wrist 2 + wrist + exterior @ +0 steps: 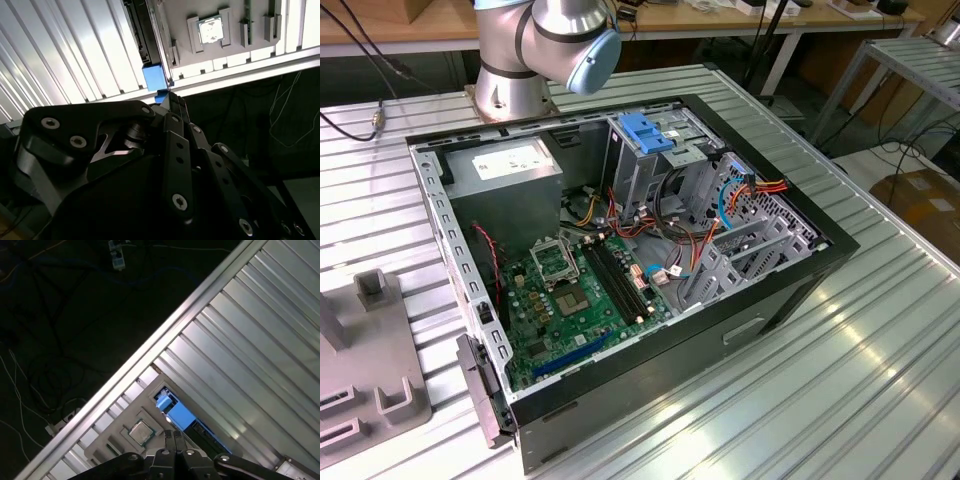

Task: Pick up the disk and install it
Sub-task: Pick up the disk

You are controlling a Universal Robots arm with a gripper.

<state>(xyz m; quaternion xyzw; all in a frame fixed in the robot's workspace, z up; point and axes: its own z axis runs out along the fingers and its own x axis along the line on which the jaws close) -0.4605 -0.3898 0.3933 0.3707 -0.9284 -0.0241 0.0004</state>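
While our fingers (pixel 176 441) sit pressed together, we see their tips right at the blue rail of the disk (pixel 181 416), standing in a grey holder (pixel 125 426) on the desk (pixel 250 340).

The place is a robotics lab set up for computer assembly. An opened desktop computer case (pixel 640 270) lies on its side on a ribbed aluminium tabletop (pixel 840 380), motherboard and wiring bared. Just behind the case, the robot arm's grey base (pixel 510 60) is bolted to the same tabletop. To the exterior view's left of the case sits a grey parts fixture (pixel 370 370). In the second wrist view it carries a bare processor chip (pixel 210 30), with the blue-railed disk (pixel 152 75) at its edge. Beyond the case stand wooden workbenches (pixel 720 22), and loose cables (pixel 50 340) trail over the dark floor.
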